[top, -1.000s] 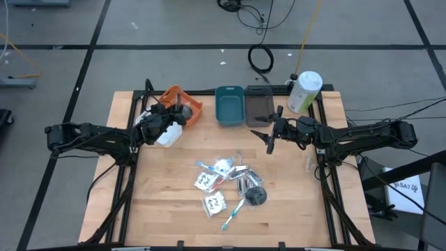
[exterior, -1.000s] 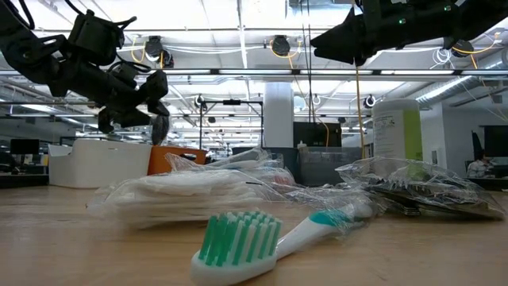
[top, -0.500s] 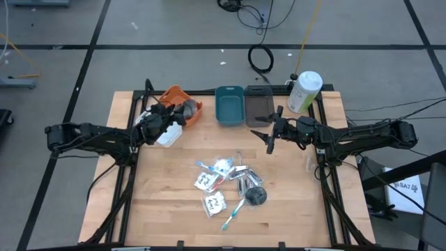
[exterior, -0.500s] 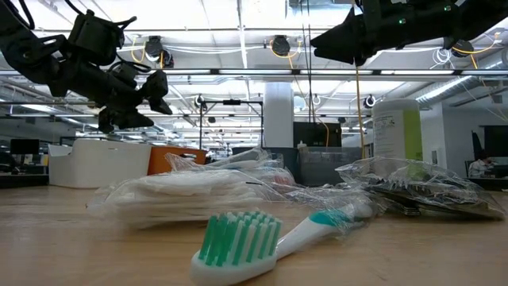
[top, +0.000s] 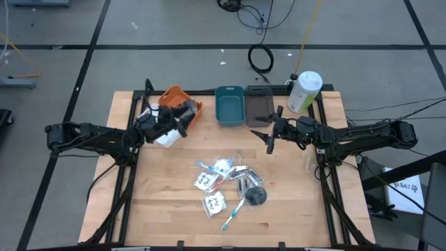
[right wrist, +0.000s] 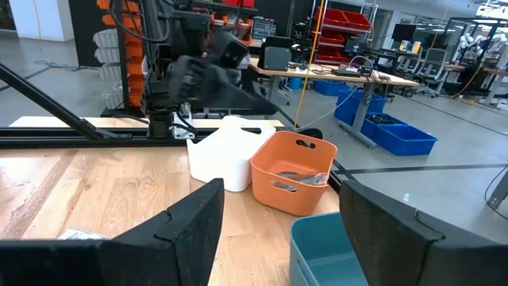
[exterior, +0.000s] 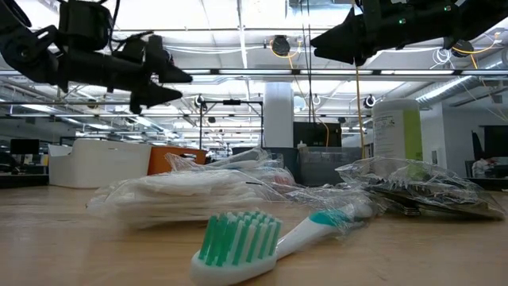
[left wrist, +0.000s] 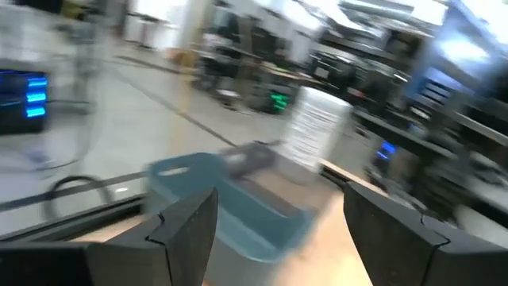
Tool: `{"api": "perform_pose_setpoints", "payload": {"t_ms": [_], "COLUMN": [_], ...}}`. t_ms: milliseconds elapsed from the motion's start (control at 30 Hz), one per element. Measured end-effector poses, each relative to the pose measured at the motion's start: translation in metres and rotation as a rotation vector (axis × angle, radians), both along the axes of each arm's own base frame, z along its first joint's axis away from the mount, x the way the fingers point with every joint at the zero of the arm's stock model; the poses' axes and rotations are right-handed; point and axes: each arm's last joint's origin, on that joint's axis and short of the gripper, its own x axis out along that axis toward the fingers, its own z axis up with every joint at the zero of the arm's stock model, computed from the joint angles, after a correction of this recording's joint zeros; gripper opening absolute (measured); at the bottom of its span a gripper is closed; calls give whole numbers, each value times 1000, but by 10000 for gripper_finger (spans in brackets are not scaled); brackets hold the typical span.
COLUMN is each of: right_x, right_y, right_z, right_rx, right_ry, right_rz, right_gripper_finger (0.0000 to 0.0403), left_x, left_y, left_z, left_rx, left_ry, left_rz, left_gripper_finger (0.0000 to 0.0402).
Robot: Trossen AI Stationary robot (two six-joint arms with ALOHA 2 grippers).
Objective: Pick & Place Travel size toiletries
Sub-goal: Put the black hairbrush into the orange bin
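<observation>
Toiletries: clear-wrapped packets, teal-white toothbrushes (top: 233,213), silver tubes heaped mid-bench (top: 160,209) | left gripper (top: 187,116) jaws wide, empty, beside orange plastic bin (top: 182,98) | right gripper (top: 267,136) jaws wide, hovering | risk: slippery wrap drags neighbouring items along

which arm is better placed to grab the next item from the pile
Probably the right. The right gripper hangs open, nearer the pile of toiletries. The left gripper, also open and empty, is up by the orange bin.
</observation>
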Motion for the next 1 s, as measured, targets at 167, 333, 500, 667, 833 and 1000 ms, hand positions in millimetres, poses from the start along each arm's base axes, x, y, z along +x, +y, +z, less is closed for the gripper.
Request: {"api": "perform_pose_setpoints", "payload": {"t_ms": [167,333,500,667,833,1000], "right_x": [0,0,0,0,0,0], "right_y": [0,1,2,2,2,4], "right_z": [0,-2,-5,-8,-8,-8], "right_rx": [1,30,64,86,86,85], "right_ry": [1,15,31,65,64,64], "right_rz": [0,30,53,50,50,61], "right_gripper_finger": [238,238,238,238,238,238], "left_x": [11,19,30,42,45,32], "left_y": [-17,-36,-50,-63,-75,-79], "left_z": [9,18,21,27,41,50], "left_rx": [106,226,242,258,260,261], "left_ry": [24,43,181,448,515,507], "left_rz": [-175,-263,-285,-324,-395,-412], "left_gripper_finger": [269,269,269,269,269,269]}}
